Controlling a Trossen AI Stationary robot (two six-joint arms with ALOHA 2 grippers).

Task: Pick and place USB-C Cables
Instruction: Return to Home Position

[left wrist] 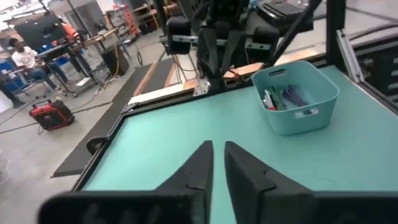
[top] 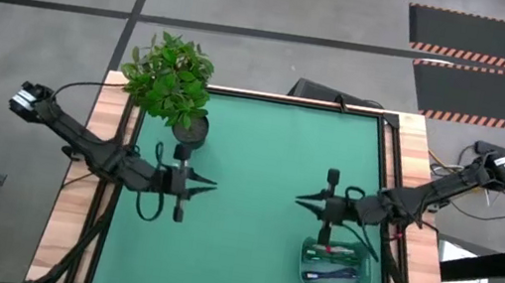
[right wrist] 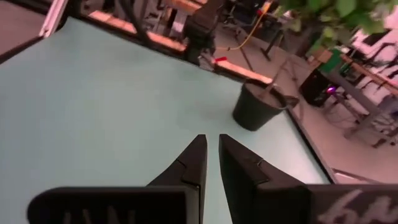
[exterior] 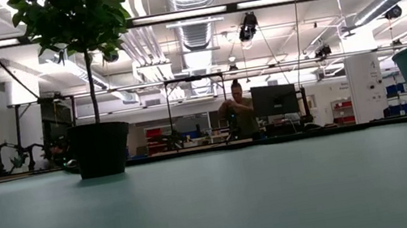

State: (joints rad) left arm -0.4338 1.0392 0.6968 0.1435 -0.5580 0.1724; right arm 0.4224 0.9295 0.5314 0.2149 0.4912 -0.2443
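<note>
The USB-C Cables (top: 332, 264) lie gathered in the teal bin (top: 359, 281), just below the right hand (top: 304, 202), so the sorting looks finished. Both hands hover with fingers together, holding nothing; the left hand (top: 210, 186) faces it across bare green desk (top: 262, 143). A potted plant (top: 171, 79) stands just beside the left hand. Individual cable colours are hard to separate, perhaps four.

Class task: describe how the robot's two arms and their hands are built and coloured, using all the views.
Both arms are dark, jointed, slender links, with black cables looping beside them. The left hand and right hand each end in two black, wedge-shaped fingers tapering to points. In the right wrist view, faint white lettering marks the dark housing behind the fingers.
</note>
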